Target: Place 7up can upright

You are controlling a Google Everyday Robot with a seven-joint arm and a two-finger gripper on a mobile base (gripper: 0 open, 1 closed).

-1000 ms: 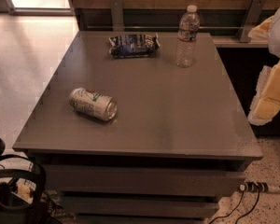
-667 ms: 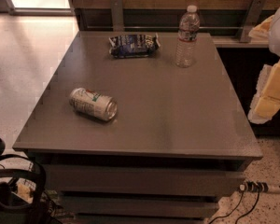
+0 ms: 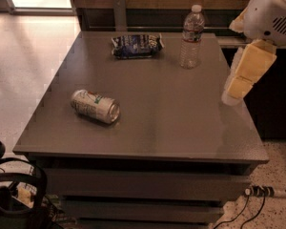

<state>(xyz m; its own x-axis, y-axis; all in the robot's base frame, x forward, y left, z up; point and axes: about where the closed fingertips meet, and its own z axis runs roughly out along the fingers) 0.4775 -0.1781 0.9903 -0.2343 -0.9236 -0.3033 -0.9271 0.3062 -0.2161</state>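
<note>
Grey bench (image 3: pixel 181 128) on a pale shiny floor (image 3: pixel 28 56). Well to the left of the hand (image 3: pixel 238 82), lower in the shot, the 7up can (image 3: pixel 95 106) lies on its side, touching nothing. Dark blue snack bag (image 3: pixel 136 46) and an upright water bottle (image 3: pixel 191 37) sit at the back, also left of the hand. Hand itself hangs by the bench's right edge, wide open.

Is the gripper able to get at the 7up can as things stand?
Probably yes. The gripper hangs at the right edge of the table; the 7up can lies on its side near front left. Between them is only bare tabletop; the water bottle and snack bag sit farther back.
</note>
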